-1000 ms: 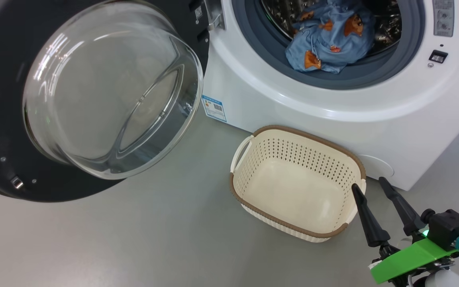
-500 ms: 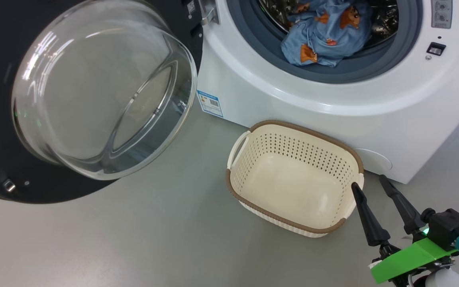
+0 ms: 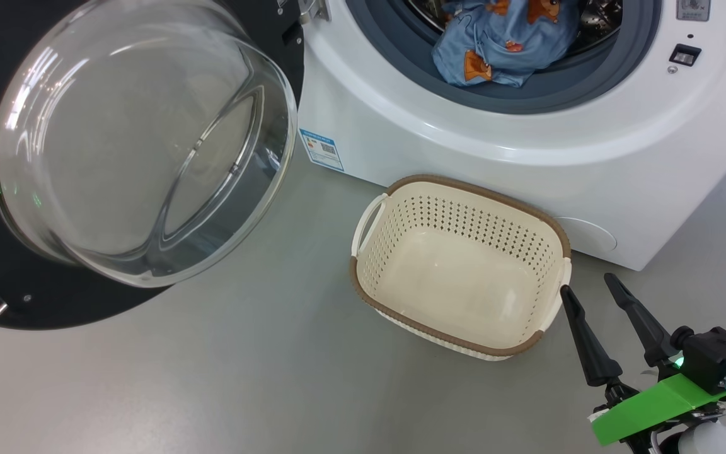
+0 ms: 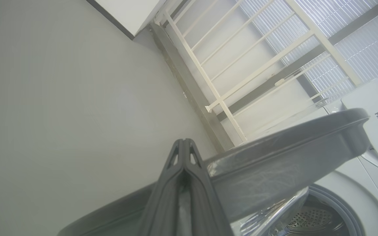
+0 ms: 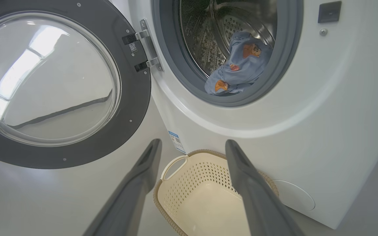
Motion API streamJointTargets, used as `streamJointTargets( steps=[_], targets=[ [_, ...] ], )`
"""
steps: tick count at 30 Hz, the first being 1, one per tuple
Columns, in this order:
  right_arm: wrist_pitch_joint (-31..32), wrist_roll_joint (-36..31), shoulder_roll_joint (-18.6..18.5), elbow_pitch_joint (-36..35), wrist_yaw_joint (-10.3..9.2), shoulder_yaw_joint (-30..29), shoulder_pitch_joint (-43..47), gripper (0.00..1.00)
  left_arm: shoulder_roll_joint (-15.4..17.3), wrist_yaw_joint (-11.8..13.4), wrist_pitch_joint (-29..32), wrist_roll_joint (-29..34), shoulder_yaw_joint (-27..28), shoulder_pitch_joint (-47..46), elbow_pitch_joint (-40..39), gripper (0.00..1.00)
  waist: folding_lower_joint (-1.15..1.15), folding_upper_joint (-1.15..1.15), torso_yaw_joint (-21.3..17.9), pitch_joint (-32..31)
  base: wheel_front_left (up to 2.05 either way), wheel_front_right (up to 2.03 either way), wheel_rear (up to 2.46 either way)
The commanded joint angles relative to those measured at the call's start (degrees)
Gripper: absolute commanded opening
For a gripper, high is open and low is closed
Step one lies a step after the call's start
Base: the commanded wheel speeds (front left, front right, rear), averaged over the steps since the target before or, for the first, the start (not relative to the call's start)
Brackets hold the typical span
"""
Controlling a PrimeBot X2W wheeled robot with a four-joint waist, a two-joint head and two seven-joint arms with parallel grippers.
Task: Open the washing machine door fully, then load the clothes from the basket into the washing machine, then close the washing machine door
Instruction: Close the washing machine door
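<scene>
The washing machine (image 3: 464, 139) stands with its black door (image 3: 23, 302) swung wide to the left, glass bowl facing me. Blue bear-print clothes (image 3: 501, 38) lie in the drum mouth, on the grey gasket. On the floor in front sits the cream basket (image 3: 445, 185), nothing inside it. My right gripper (image 3: 588, 285) hovers open beside the basket's right end. In its wrist view the right gripper (image 5: 193, 144) frames the basket (image 5: 176, 164), with the clothes (image 5: 238, 72) and the door (image 5: 133, 108) beyond. My left gripper (image 4: 184, 142) is shut, holding nothing, beside the door's grey edge (image 4: 290, 154).
Grey floor (image 3: 212, 378) spreads to the left of and in front of the basket. A small blue label (image 3: 321, 149) marks the washer's lower front. A white railing (image 4: 228, 65) and a ribbed wall stand behind the door in the left wrist view.
The head camera has moved, so washer, basket and door have slid up and left in the picture. The right gripper keeps its place, still open, and the clothes stay in the drum.
</scene>
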Motion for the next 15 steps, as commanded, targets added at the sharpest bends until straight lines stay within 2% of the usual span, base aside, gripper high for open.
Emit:
streamJointTargets(
  steps=[1,15],
  targets=[
    [-0.5,-0.5,-0.7,-1.5,0.32,1.1,-1.4,1.00,3.9,0.0,1.0,-0.7,1.4,-1.7,-2.1,0.00,0.00,0.00,-0.1,0.2,0.00,0.00,0.00],
    [-0.5,-0.5,0.3,-1.1,0.32,0.7,-1.5,1.00,3.9,0.0,8.7,-2.4,-1.4,0.1,-4.9,0.00,0.00,0.00,0.1,-1.0,0.00,0.00,0.00]
  ],
)
